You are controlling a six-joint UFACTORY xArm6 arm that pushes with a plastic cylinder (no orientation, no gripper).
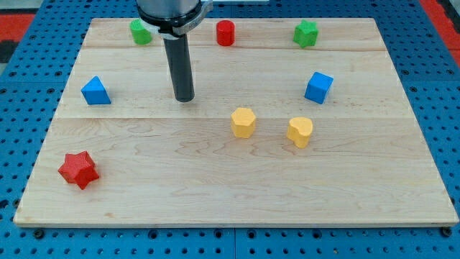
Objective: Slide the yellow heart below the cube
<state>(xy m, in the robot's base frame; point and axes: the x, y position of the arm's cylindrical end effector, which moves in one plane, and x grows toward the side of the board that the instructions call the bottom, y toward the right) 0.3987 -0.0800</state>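
Tool (184,98) well left of yellow heart (300,132)

board (237,180): pale wood, matt (visible grain) | rod (180,68): dark, slight sheen

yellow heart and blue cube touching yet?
Apart. The camera view shows bare wood between the yellow heart and the blue cube above it. My tip is far off toward the view's left.
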